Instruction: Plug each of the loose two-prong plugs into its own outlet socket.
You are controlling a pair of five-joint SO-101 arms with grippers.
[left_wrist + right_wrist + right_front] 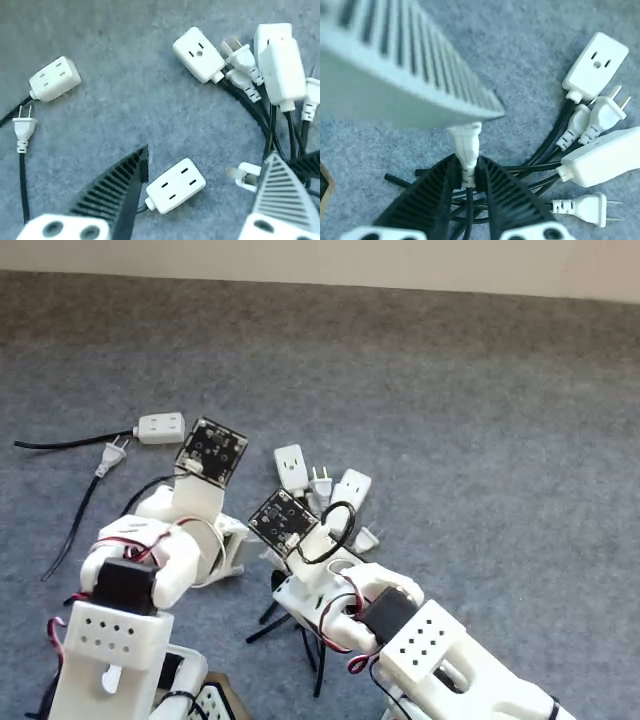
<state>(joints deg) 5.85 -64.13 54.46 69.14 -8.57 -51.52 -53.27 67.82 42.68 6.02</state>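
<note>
Floor: grey carpet [480, 390] under everything.
Landmark: square outlet [291, 466], white, face up, lay ahead of both arms.
Left claw [209, 152]: spread wide and held nothing. It hung near the square outlet, on the arms' side of it.
Flat outlet [175, 185]: lay on the carpet between the left claw's fingers, just beside its dark finger [117, 192]. Could not tell if they touched. Its sockets were unfilled.
Right claw [467, 162]: pressed in on the held plug, pinching its body. It sat near the square outlet, also on the arms' side.
Held plug [466, 140]: white, with its cord running down between the right claw's fingers. Its prongs were bare, in no socket, just beside the left claw's pale finger [277, 200].
Long outlet [602, 156]: just beside the square outlet.
Twin plugs [605, 112]: two white plugs side by side between the square outlet and the long outlet, unplugged.
Single plug [587, 209]: loose on the carpet, past the long outlet from the square outlet.
Far outlet [160, 427]: well apart from the square outlet, on the left arm's side, with a black cord attached.
Far plug [113, 455]: just beside the far outlet, farther again from the square outlet, unplugged.
Cords [540, 167]: black and bunched, ran from the square outlet's group toward the right claw.
</note>
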